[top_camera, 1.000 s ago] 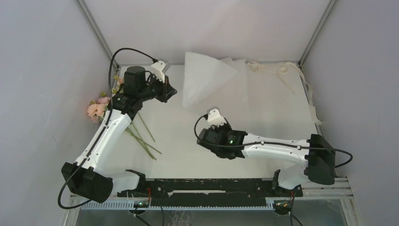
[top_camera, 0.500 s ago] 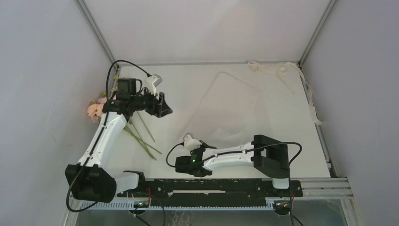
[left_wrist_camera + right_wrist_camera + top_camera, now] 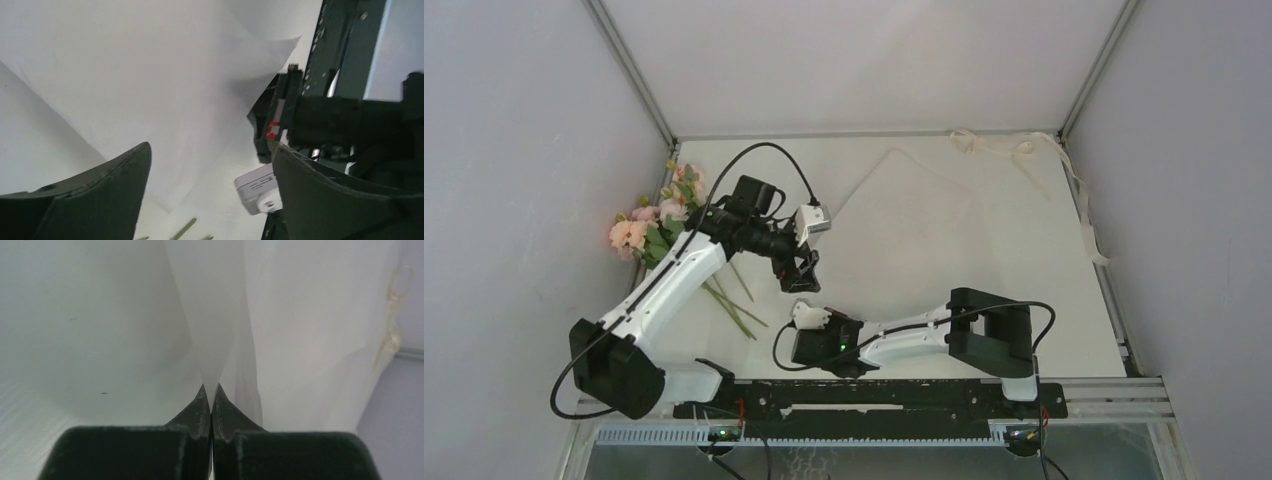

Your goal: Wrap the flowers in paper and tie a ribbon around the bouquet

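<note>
The paper (image 3: 944,225) now lies spread flat on the bench (image 3: 754,165), one corner pinched in my closed right end effector (image 3: 210,390), which has dragged it nearer. My left end effector (image 3: 210,150) has let go and stands wide just beside the right one. The flowers (image 3: 639,235) lie behind it, I judge next to be laid on.

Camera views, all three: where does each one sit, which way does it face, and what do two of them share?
Top external: above and behind the robot, looking down on the table, flowers, paper, ribbon; left arm and right arm whole.
Left wrist: looks past its open left gripper at the paper's corner and the right wrist's camera.
Right wrist: low, looking along the paper pinched in the shut right gripper, toward the ribbon.
Shared: all three show the paper.
</note>
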Robot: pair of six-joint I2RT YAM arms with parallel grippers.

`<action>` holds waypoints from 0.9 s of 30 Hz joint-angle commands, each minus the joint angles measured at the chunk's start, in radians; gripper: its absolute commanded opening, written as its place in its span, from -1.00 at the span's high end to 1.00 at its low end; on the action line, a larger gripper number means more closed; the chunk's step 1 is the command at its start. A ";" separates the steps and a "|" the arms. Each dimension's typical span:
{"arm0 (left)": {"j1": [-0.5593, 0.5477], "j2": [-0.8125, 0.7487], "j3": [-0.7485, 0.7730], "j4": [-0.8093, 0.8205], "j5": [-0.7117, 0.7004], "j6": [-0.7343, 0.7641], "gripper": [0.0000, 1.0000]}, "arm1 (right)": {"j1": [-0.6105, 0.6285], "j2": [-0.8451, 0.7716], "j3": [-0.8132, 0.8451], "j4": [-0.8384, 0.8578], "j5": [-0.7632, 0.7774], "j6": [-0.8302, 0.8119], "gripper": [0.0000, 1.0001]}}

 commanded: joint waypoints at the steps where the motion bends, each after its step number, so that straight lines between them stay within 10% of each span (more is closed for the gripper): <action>1: 0.038 0.042 0.051 -0.121 -0.044 0.224 -0.71 | -0.022 -0.092 -0.092 0.224 -0.159 -0.086 1.00; 4: 0.042 0.014 -0.039 -0.079 -0.114 0.318 -0.72 | -0.021 -0.123 -0.147 0.311 -0.298 -0.088 0.91; 7: 0.042 -0.018 -0.143 0.044 -0.170 0.313 -0.80 | -0.023 -0.154 -0.180 0.361 -0.426 -0.093 0.06; 9: 0.042 -0.013 -0.178 0.072 -0.187 0.304 -0.83 | -0.024 -0.194 -0.201 0.371 -0.486 -0.085 -0.17; 17: 0.042 -0.026 -0.263 0.144 -0.234 0.283 -0.82 | -0.089 -0.543 -0.299 0.319 -0.900 -0.004 -0.27; 27: -0.162 -0.207 -0.494 0.325 -0.449 0.340 -0.98 | -0.442 -0.685 -0.378 0.039 -0.837 0.397 -0.57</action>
